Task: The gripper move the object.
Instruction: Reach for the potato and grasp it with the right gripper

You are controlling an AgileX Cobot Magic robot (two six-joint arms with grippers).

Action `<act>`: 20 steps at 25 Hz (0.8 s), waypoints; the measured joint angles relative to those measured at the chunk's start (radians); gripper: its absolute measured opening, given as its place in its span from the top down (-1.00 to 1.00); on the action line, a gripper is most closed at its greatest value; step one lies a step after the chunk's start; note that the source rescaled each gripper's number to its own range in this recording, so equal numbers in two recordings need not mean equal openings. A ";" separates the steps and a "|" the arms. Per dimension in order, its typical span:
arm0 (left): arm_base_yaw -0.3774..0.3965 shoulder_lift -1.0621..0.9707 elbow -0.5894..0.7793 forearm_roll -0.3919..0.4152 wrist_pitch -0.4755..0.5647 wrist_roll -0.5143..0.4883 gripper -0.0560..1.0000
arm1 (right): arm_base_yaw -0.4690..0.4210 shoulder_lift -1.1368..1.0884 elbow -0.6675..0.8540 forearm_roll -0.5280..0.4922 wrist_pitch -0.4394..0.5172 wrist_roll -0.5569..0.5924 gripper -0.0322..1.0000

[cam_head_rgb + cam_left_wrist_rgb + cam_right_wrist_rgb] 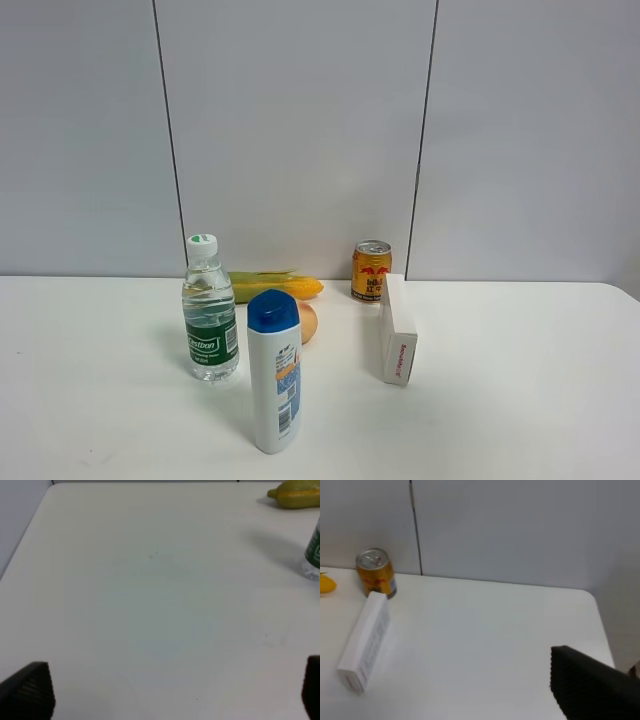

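Note:
The object is a small tan-orange egg shape (307, 322) on the white table, partly hidden behind the blue-capped bottle (275, 375). It lies in front of the corn cob (275, 288). It does not show in either wrist view. No gripper shows in the exterior high view. In the left wrist view my left gripper (170, 692) is open and empty over bare table, its black fingertips (30, 692) far apart. In the right wrist view only one black finger (592, 690) of my right gripper shows, over the table's right end.
A water bottle (209, 320) stands left of the egg shape. An orange drink can (371, 270) and a white box (398, 335) on its side are to the right. The wall runs close behind. The table's right edge (600, 625) is near my right gripper.

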 joint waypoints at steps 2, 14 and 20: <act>0.000 0.000 0.000 0.000 0.000 0.000 -1.00 | 0.000 0.094 -0.046 0.048 -0.008 -0.046 -1.00; 0.000 0.000 0.000 0.000 0.000 0.000 -1.00 | 0.210 0.588 -0.404 0.045 -0.040 -0.143 -1.00; 0.000 0.000 0.000 0.001 0.000 0.000 -1.00 | 0.340 0.811 -0.554 0.032 -0.064 -0.136 -1.00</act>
